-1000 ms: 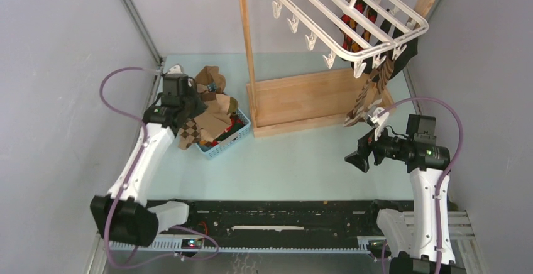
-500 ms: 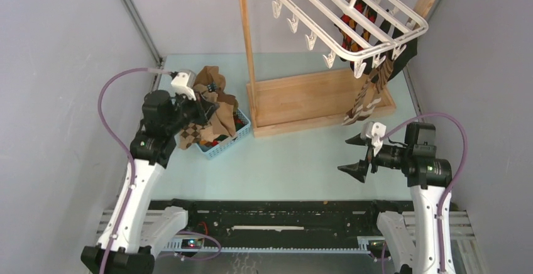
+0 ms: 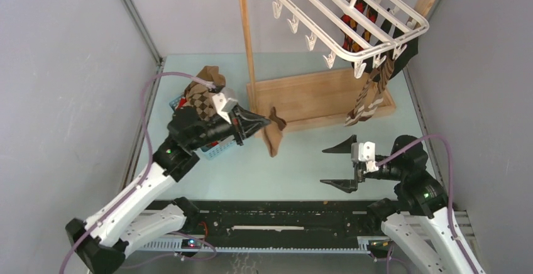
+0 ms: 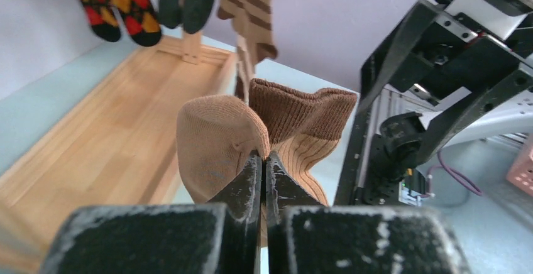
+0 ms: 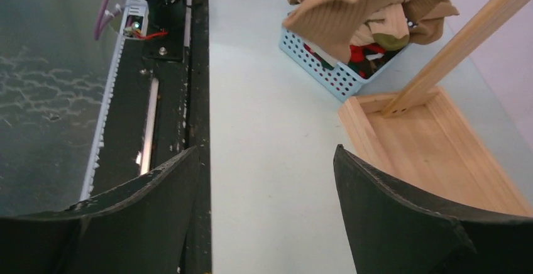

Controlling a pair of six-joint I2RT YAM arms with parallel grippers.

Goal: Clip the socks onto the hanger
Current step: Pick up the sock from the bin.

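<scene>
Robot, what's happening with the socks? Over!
Left gripper shut on plain tan sock. Right gripper open, empty. White plastic clip hanger has free clips; wooden stand post beside them.

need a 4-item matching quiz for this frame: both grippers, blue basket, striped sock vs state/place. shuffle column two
Column one:
1. left gripper
2. right gripper
3. blue basket
4. striped sock

Column two:
A. hanging from the hanger
B. shut on the plain tan sock
C. open, holding nothing
D. sitting on the table

Pairs: 1-B, 2-C, 3-D, 4-A
</scene>
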